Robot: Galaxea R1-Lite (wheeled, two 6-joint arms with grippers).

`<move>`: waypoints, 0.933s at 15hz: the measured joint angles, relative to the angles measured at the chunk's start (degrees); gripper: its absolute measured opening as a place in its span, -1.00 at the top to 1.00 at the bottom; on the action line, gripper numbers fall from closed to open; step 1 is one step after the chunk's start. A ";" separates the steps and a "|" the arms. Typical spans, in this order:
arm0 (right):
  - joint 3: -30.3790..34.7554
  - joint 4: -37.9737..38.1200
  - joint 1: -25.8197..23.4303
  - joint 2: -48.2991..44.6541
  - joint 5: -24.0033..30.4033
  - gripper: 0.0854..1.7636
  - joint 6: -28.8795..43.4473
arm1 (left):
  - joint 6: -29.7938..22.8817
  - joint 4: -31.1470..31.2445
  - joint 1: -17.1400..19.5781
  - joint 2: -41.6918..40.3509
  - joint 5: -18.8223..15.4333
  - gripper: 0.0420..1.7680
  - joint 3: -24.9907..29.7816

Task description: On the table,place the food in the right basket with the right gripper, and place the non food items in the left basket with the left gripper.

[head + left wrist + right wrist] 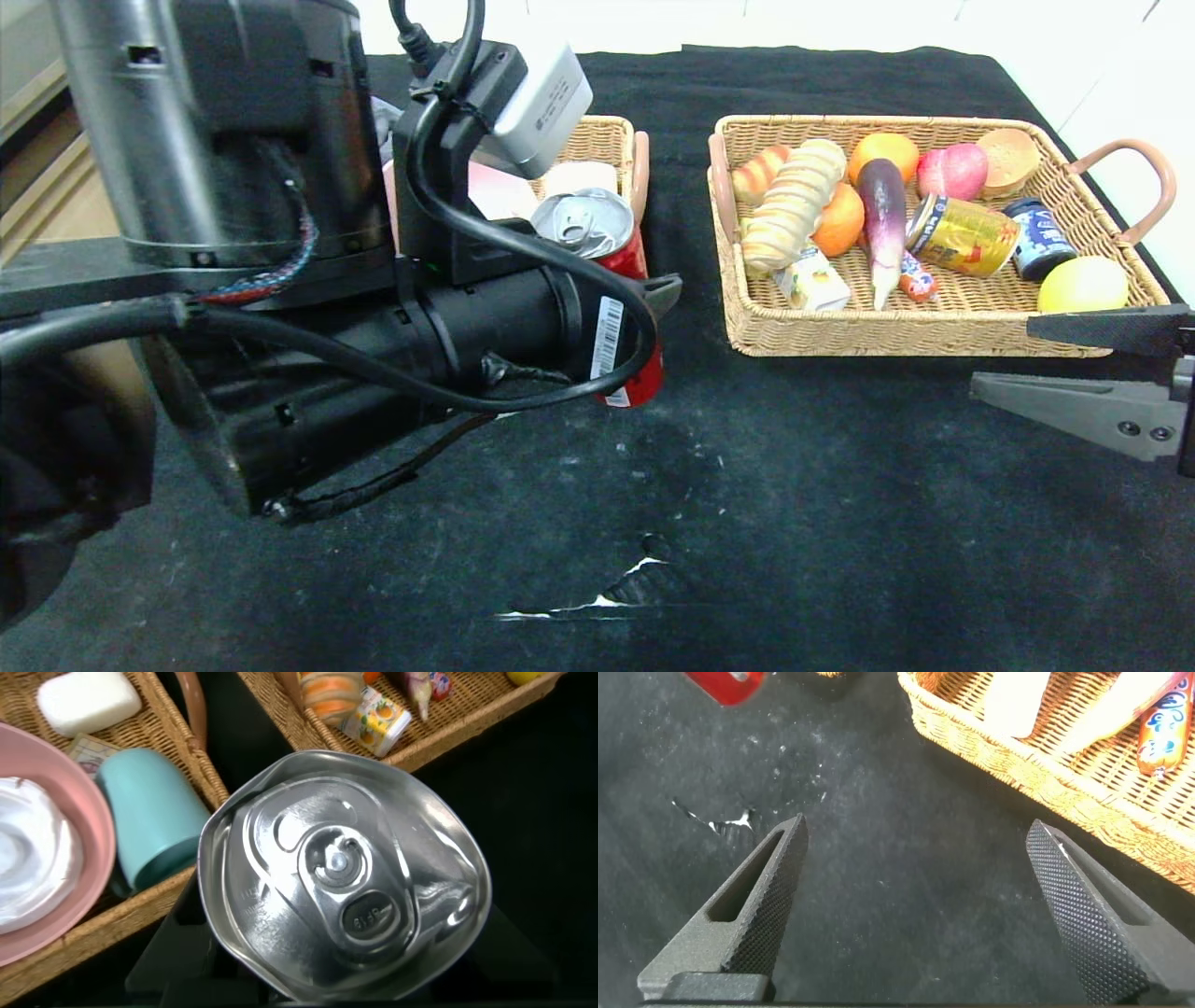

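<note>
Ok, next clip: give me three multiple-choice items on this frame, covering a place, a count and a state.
1. Where is the red can?
A. In the right basket
B. In the left gripper
C. Lying by the tear

2. How many cans lie in the right basket?
A. None
B. Two
C. Four

3. The right gripper is:
A. Open, empty
B. Shut on a peach
C. Out of view

Key: 1 B, the red can sits between the left gripper's fingers. 2 B, a yellow can and a blue can lie in the right basket. 3 A, the right gripper's fingers are spread with nothing between them.
</note>
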 joint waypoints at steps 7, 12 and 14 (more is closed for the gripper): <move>-0.07 -0.09 -0.06 0.72 -0.11 -0.94 0.00 | -3.97 -0.33 -3.39 5.64 0.39 -0.18 -3.86; -0.11 -0.11 -0.09 0.79 -0.11 -0.94 0.01 | -4.33 -1.65 -4.56 8.92 0.23 -0.18 -4.68; -0.16 -0.11 -0.24 0.79 -0.10 -0.94 0.00 | -4.25 -2.61 -4.67 9.95 0.23 -0.18 -4.68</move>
